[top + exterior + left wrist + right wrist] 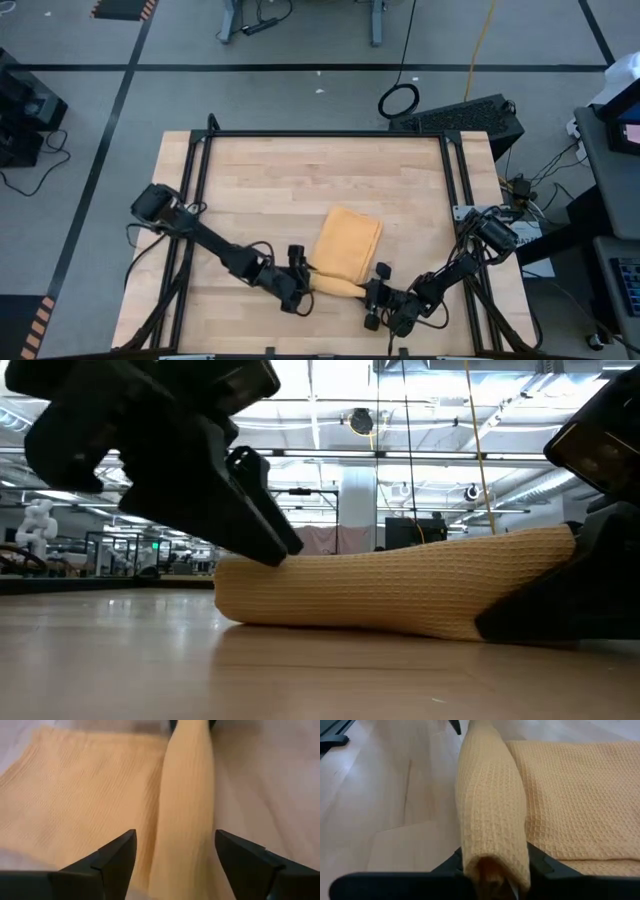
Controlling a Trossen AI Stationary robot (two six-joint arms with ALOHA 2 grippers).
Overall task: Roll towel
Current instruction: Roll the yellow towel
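Note:
The mustard-yellow towel (pixel 348 238) lies on the wooden table, and its near edge is wound into a roll (pixel 335 288) (pixel 400 590). The flat part stretches toward the far edge. My left gripper (pixel 303 280) (pixel 175 842) is open at the roll's left end, one finger on each side of the roll (pixel 185 805); I see no touch. My right gripper (pixel 378 292) (pixel 495 867) is shut on the roll's right end. My right gripper pinches the roll's right end (pixel 492 855) between its two fingers, one on each side of the roll. The fingers come slanting down from the table's near right and lie along the roll. That end (pixel 535 555) sits slightly raised; the rest of the roll lies on the table.
Black frame rails (pixel 200 200) run along the table's left, right and far sides. Bare wood (pixel 300 170) lies beyond the towel toward the far edge. A black box (pixel 470 115) stands off the far right corner.

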